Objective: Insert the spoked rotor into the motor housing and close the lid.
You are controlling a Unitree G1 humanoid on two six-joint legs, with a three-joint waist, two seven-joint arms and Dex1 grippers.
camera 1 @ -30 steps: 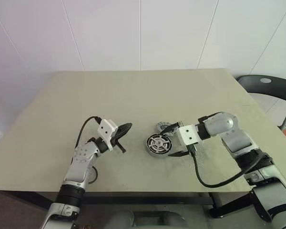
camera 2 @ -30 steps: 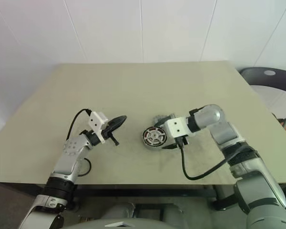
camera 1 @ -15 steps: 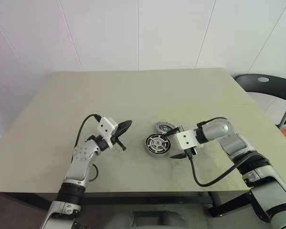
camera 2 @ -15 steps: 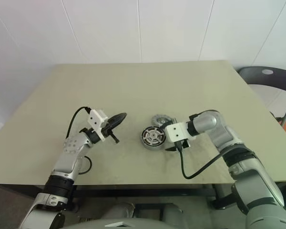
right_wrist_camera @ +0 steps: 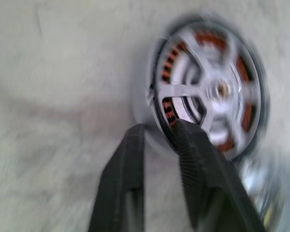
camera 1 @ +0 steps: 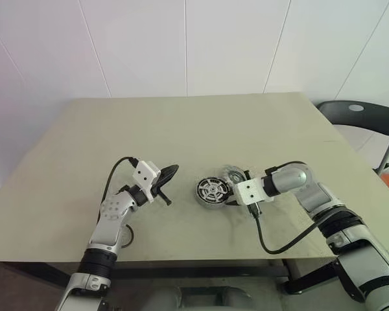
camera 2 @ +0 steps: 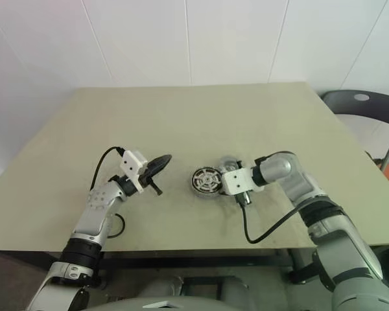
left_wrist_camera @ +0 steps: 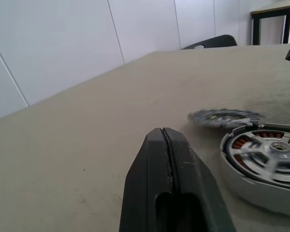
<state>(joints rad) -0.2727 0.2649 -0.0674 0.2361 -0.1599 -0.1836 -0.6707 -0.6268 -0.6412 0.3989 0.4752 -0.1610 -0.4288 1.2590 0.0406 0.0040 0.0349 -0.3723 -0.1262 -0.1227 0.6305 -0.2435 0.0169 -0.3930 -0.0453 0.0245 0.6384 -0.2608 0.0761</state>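
Sitting at the centre of the left eye view, the motor housing [camera 1: 211, 191] rests on the beige surface [camera 1: 194, 129], the right gripper [camera 1: 233, 192] at its right edge and the left gripper [camera 1: 167, 176] well apart, lifted. In the left wrist view, the left fingers [left_wrist_camera: 170, 193] are pressed together; a grey disc [left_wrist_camera: 225, 117] lies behind the housing. In the right wrist view, the right fingers [right_wrist_camera: 199, 180] are closing on the housing's rim.

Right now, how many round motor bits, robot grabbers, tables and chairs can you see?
Round motor parts: 2 (motor housing, spoked rotor)
Grippers: 2 (left gripper, right gripper)
Tables: 2 (table, background table)
Chairs: 1 (chair)
Total: 7
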